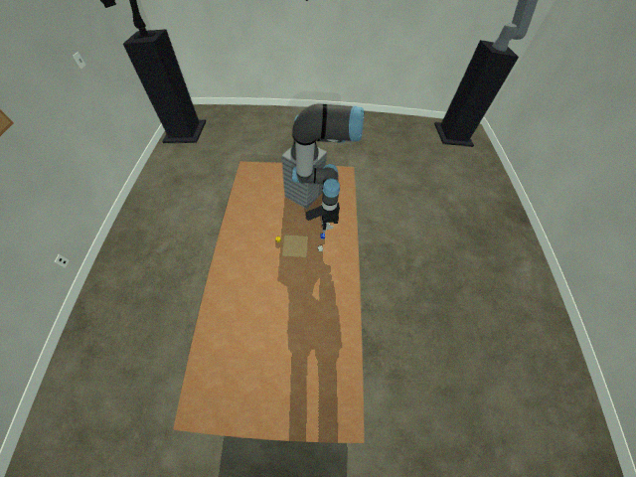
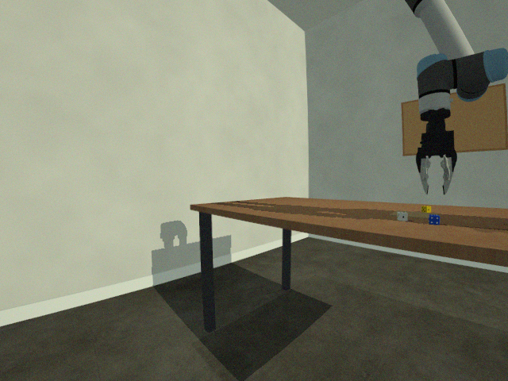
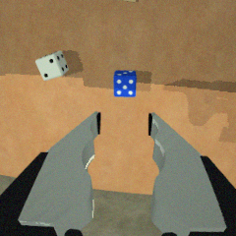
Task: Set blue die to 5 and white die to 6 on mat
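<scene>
The blue die [image 1: 322,236] [image 2: 434,219] [image 3: 125,84] sits flat on the wooden table, to the right of the tan mat [image 1: 295,246] and off it. The face turned to the wrist camera shows five pips. The white die [image 1: 320,248] [image 2: 402,216] [image 3: 51,65] lies just off the mat's right edge. The yellow die [image 1: 277,238] [image 2: 426,209] sits by the mat's left edge. My gripper [image 1: 326,225] [image 2: 436,190] [image 3: 124,114] hangs well above the blue die, pointing down. Its fingers stand a narrow gap apart with nothing between them.
The robot's base block [image 1: 303,190] stands on the table [image 1: 256,359] [image 2: 328,221] just behind the dice. Two dark pillars [image 1: 160,81] [image 1: 475,92] stand on the floor at the back corners. The table's near edge runs close beside the blue die in the exterior view.
</scene>
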`<state>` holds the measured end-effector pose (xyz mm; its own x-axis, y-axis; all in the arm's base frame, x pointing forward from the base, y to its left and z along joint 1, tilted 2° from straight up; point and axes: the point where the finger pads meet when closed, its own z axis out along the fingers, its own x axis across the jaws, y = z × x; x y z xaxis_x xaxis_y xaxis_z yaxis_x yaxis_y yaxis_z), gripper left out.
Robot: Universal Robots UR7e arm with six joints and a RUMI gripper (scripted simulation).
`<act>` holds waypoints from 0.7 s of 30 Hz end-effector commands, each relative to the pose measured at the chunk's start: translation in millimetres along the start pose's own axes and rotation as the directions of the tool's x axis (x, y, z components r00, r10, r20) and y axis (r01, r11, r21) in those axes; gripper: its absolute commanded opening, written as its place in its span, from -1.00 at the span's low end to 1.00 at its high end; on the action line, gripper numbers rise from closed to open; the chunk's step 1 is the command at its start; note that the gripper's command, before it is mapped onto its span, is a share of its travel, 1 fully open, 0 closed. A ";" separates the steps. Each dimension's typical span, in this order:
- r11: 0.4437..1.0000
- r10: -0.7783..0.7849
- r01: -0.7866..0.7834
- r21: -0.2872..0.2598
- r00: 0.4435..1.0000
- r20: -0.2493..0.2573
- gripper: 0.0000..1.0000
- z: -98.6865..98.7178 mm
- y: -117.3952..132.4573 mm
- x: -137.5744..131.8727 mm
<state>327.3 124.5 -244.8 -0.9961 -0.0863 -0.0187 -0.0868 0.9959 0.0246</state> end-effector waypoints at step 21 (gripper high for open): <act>1.000 0.000 0.000 0.000 1.000 0.001 -0.51 25.6 0.1 -0.4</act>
<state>327.5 125.0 -263.0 -0.9961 -0.0862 -0.0183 -0.0867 0.9959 0.0245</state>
